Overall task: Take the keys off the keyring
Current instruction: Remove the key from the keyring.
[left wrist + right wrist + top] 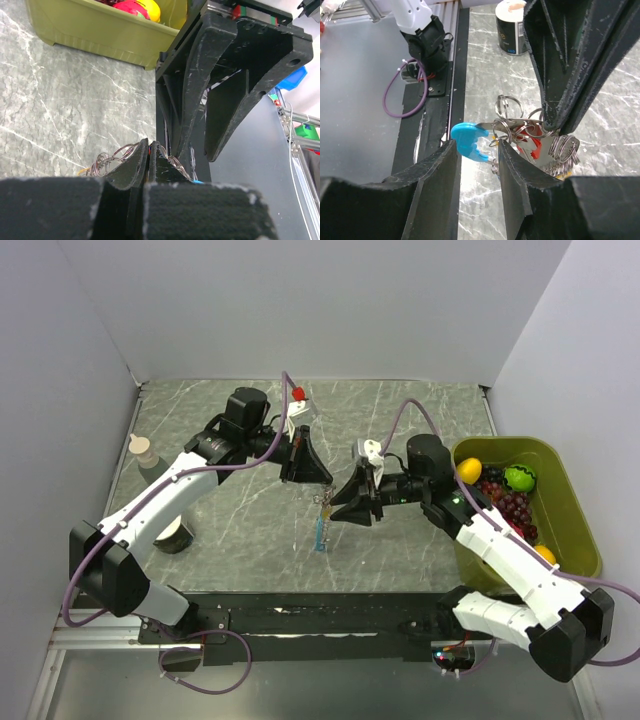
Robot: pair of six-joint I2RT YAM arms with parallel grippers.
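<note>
Two grippers are close together over the middle of the table [240, 540]. One keyring [520, 127], a bunch of silvery wire loops, hangs in the air between them. The left gripper [148, 147] pinches it, fingers pressed together. Two keys show clearly: one blue key [467, 141] pointing to 9 o'clock, and one red key [535, 148] at 5 o'clock of the loops. The right gripper [477, 150] has its fingers spread, with the blue key's head between them.

Bin [578, 530] walls right; cup [145, 452], can [178, 536] stand left; fingers [305, 465] crowd keyring [325, 502]; back-right table [440, 405] free.
</note>
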